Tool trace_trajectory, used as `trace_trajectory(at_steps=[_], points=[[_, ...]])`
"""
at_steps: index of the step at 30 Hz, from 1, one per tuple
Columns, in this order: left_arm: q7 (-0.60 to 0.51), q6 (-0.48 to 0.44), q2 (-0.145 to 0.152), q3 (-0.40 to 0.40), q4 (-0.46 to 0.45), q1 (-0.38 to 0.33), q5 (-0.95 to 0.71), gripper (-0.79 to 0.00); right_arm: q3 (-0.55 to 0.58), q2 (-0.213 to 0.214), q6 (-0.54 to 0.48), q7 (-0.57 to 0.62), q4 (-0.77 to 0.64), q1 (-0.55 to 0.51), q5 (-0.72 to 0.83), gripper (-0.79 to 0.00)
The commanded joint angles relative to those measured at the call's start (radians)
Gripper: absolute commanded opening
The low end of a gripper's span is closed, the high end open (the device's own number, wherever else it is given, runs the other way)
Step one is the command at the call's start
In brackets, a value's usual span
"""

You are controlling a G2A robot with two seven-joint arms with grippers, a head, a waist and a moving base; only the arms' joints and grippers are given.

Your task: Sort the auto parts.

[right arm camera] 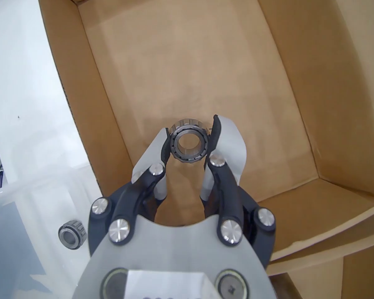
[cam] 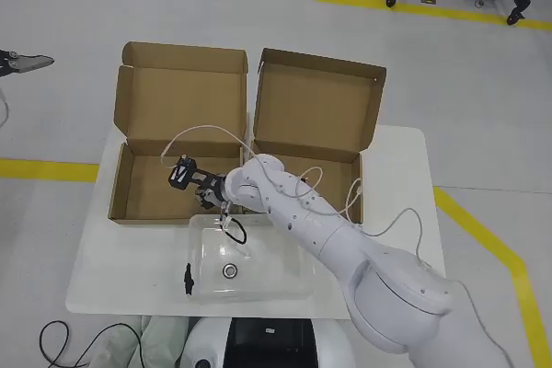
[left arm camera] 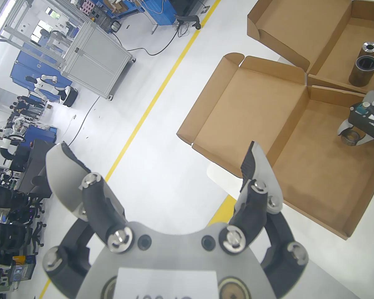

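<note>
One bearing (right arm camera: 189,144) pinched between right gripper (right arm camera: 190,132) fingers (right arm camera: 233,144), over cardboard box (right arm camera: 190,48); left gripper (left arm camera: 157,152) fingers (left arm camera: 257,169) spread.

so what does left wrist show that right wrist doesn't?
Left wrist only: the left gripper, open and holding nothing, and the second box with two cylinders standing in it.
Right wrist only: a spare bearing lying in the clear tray.
Both: the box with the right gripper in it, shut on a bearing.
</note>
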Motion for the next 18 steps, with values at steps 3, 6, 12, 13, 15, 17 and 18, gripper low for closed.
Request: trace_trajectory(at_steps=[3,6,12,13,15,17,18], points=[[0.000,0.000,0.000,0.000,0.000,0.000,0.000,0.000,-0.006,-0.028,-0.005,0.002,0.052,0.011,-0.004,-0.717],[0.000,0.000,0.000,0.000,0.000,0.000,0.000,0.000,-0.007,-0.046,-0.007,-0.005,0.085,0.018,-0.007,-0.588],[0.000,0.000,0.000,0.000,0.000,0.000,0.000,0.000,-0.003,-0.071,-0.014,-0.026,0.138,0.030,-0.011,-0.480],[0.000,0.000,0.000,0.000,0.000,0.000,0.000,0.000,-0.003,-0.074,-0.016,-0.029,0.142,0.032,-0.012,-0.480],[0.000,0.000,0.000,0.000,0.000,0.000,0.000,0.000,-0.001,-0.076,-0.019,-0.039,0.148,0.035,-0.013,-0.486],[0.000,0.000,0.000,0.000,0.000,0.000,0.000,0.000,0.001,-0.076,-0.024,-0.049,0.148,0.038,-0.012,-0.486],[0.000,0.000,0.000,0.000,0.000,0.000,0.000,0.000,0.003,-0.076,-0.027,-0.056,0.146,0.039,-0.012,-0.486]])
